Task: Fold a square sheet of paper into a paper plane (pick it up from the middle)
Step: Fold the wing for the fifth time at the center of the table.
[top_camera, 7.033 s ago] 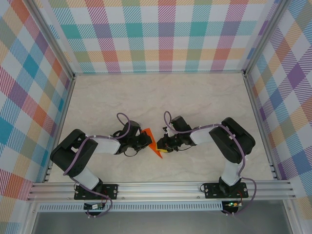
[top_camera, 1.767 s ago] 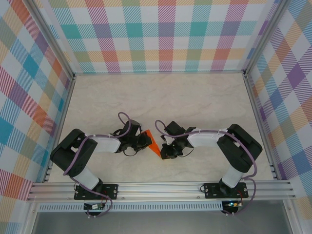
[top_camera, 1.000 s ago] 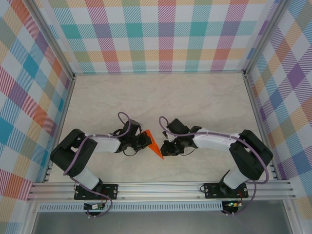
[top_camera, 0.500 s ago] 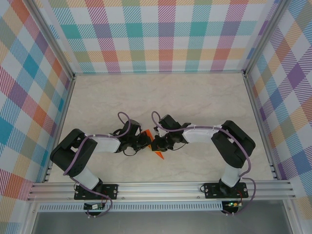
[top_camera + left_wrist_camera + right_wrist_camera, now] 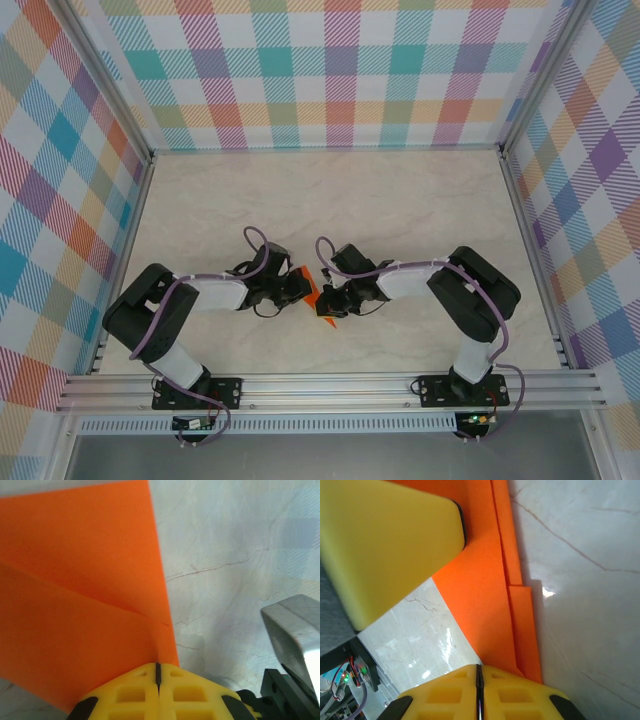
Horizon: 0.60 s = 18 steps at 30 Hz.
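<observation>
Paper plane [image 5: 316, 299] is on the bench [image 5: 300, 200], sitting between the two tools. Left tool [image 5: 303, 291] is at the plane's left edge with jaws together, clamped on the orange paper. In the left wrist view the sheet runs straight into the finger seam. Right tool [image 5: 327, 300] is at the plane's right side, jaws slightly open, with the folded layers passing behind its tips. Can't tell if it's actually pinching paper. One diagonal crease shows across the plane.
</observation>
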Available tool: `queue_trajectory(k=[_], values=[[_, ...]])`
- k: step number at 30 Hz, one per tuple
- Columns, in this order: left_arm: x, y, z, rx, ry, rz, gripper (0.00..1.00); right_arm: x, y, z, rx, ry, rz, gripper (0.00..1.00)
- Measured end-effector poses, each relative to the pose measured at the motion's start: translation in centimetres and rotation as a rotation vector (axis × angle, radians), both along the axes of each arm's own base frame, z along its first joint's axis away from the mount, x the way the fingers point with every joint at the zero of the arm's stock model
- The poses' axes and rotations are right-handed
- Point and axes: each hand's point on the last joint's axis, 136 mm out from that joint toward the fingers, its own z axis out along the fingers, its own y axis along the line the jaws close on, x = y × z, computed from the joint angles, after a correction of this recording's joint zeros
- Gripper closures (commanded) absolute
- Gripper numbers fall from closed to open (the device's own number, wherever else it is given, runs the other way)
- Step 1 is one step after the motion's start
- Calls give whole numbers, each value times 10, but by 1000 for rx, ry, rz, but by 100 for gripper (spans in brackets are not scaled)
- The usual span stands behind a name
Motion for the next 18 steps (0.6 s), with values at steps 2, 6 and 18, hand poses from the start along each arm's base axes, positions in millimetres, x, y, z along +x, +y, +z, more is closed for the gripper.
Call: queue_trajectory(k=[2,6,18], values=[[4,-3,10,-4,-14,-14,84,0,0,0,1,2,-1,90],[13,-9,44,-27,-84,-33,81,0,0,0,0,8,-8,91],[-5,7,51,-18,-104,-25,89,0,3,0,4,48,-29,91]])
